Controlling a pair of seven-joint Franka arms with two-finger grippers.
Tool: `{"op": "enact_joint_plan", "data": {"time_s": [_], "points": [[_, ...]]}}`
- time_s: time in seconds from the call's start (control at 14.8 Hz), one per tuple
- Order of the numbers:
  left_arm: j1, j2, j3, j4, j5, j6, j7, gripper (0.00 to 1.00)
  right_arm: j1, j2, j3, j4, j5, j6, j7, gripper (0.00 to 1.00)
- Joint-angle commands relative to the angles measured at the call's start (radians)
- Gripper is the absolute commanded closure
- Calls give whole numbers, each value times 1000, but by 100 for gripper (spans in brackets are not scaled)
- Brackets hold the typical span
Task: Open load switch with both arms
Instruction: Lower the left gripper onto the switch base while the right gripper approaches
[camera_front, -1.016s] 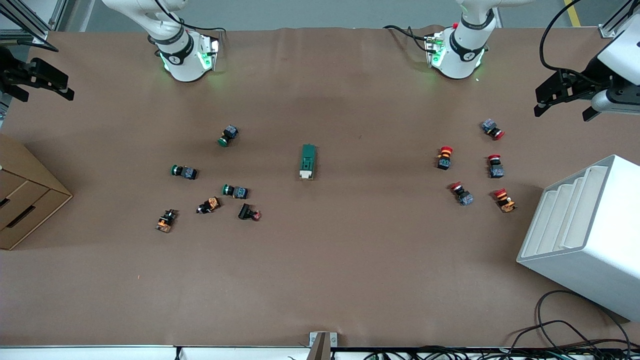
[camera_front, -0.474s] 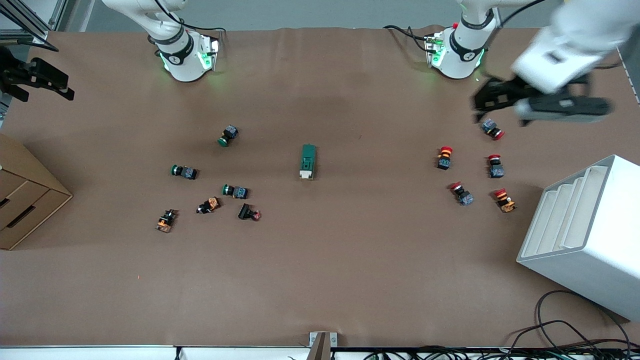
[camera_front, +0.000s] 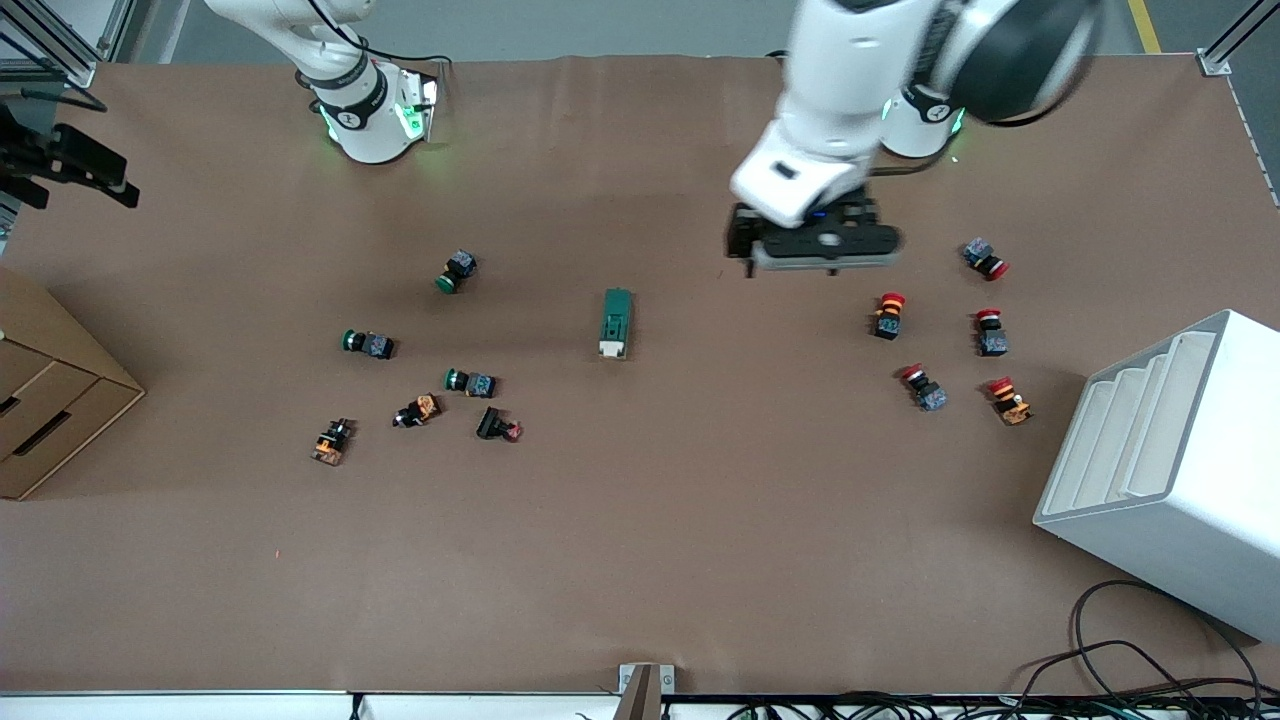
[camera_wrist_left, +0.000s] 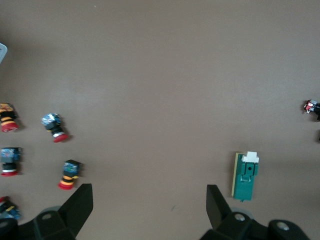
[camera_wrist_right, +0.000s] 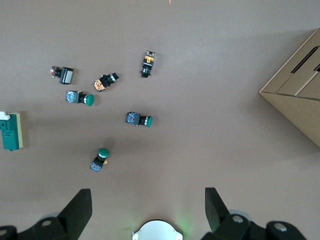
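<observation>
Over the bare counter (camera_front: 640, 520) between the load switch (camera_front: 616, 323) and the red buttons (camera_front: 889, 314), the left gripper (camera_front: 815, 245) points straight down, fingers (camera_wrist_left: 80, 205) spread wide. The right gripper (camera_front: 60, 165) waits at the counter's edge, fingers (camera_wrist_right: 80, 207) open. The switch lies mid-counter, its long axis running toward the front camera, white lever end nearer.

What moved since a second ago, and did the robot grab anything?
The left gripper swung in from the left arm's end of the table and now hangs open over bare table between the load switch and the red buttons. It grabbed nothing. The right gripper waits open at its edge; switch and buttons stayed put.
</observation>
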Motion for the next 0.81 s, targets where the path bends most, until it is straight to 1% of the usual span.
{"op": "enact_joint_plan", "data": {"time_s": [0.0, 0.14, 0.2, 0.27, 0.34, 0.41, 0.54, 0.68, 0.74], "points": [[-94, 87, 1, 18, 133, 17, -151, 0, -23, 83, 14, 13, 3, 32, -12, 0], [-140, 159, 1, 18, 234, 54, -271, 0, -24, 135, 13, 15, -9, 45, -17, 0], [-169, 188, 1, 18, 268, 78, -326, 0, -23, 184, 13, 19, -15, 55, -15, 0], [-191, 210, 1, 18, 290, 95, -375, 0, -18, 215, 14, 21, -44, 52, -6, 0], [-219, 239, 1, 15, 313, 118, -414, 0, -9, 220, 16, 20, -57, 57, -3, 0], [-243, 262, 1, 15, 345, 134, -448, 1, -4, 226, 16, 13, -49, 65, 5, 0], [-298, 319, 1, 13, 434, 154, -549, 2, 18, 244, 21, 6, -28, 84, 111, 0], [-344, 398, 1, 13, 575, 175, -697, 1, 84, 275, 21, 7, -22, 91, 254, 0], [-361, 424, 1, 10, 624, 194, -775, 1, 113, 293, 21, 9, -18, 104, 344, 0]]}}
